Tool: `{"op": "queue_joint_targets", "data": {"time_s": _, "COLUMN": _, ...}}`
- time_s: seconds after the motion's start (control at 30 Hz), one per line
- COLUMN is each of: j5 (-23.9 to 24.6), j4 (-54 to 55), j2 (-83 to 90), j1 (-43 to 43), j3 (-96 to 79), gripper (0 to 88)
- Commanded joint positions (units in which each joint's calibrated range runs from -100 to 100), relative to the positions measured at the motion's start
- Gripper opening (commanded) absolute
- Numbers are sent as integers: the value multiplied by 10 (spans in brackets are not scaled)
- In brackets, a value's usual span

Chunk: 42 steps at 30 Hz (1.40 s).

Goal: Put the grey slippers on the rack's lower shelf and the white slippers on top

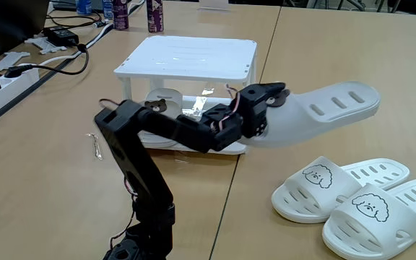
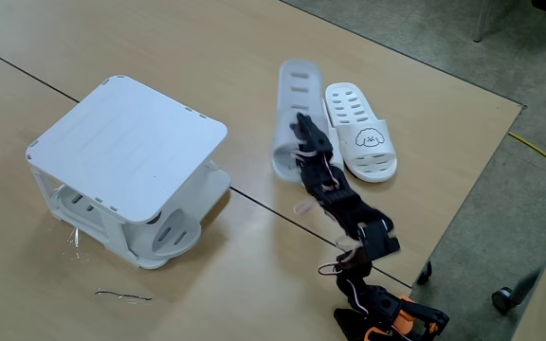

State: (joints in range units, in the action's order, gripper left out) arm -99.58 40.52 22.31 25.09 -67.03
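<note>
Right now I am holding the second of the grey slippers (image 1: 316, 108) by its strap end, my fingers (image 1: 269, 97) clamped on it, and it is sticking out beyond them with its slotted sole showing and its heel lifted off the desk (image 1: 323, 43). The other grey one (image 1: 166, 101) is already lying on the lower shelf (image 1: 226, 149) of the rack (image 1: 186, 56), on the far side of the opening from my fingers.

To do this well, I am judging that the slipper needs to go in heel first and low, flattened out so it slides under the solid top rather than catching it. The free half of the shelf is the half nearer my fingers, and it looks only about one slipper wide, so I should keep it square between the corner leg and the slipper already there.

The white slippers (image 1: 352, 196) are lying side by side on the desk just below my fingers in a fixed view, so swinging wide that way risks nudging them. In a fixed view (image 2: 316, 152) the desk's edge is behind my arm, well apart from the rack.
</note>
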Motion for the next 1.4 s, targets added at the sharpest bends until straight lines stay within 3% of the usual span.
{"op": "queue_joint_targets", "data": {"time_s": 0.0, "j5": -4, "j4": 0, "j2": 166, "j1": -3, "j3": -102, "gripper": 8}}
{"op": "queue_joint_targets", "data": {"time_s": 0.33, "j5": -4, "j4": 4, "j2": 284, "j1": -91, "j3": -320, "gripper": 7}}
{"op": "queue_joint_targets", "data": {"time_s": 0.87, "j5": -4, "j4": 8, "j2": 199, "j1": -331, "j3": -320, "gripper": 7}}
{"op": "queue_joint_targets", "data": {"time_s": 1.37, "j5": -4, "j4": 7, "j2": -119, "j1": -327, "j3": 95, "gripper": 7}}
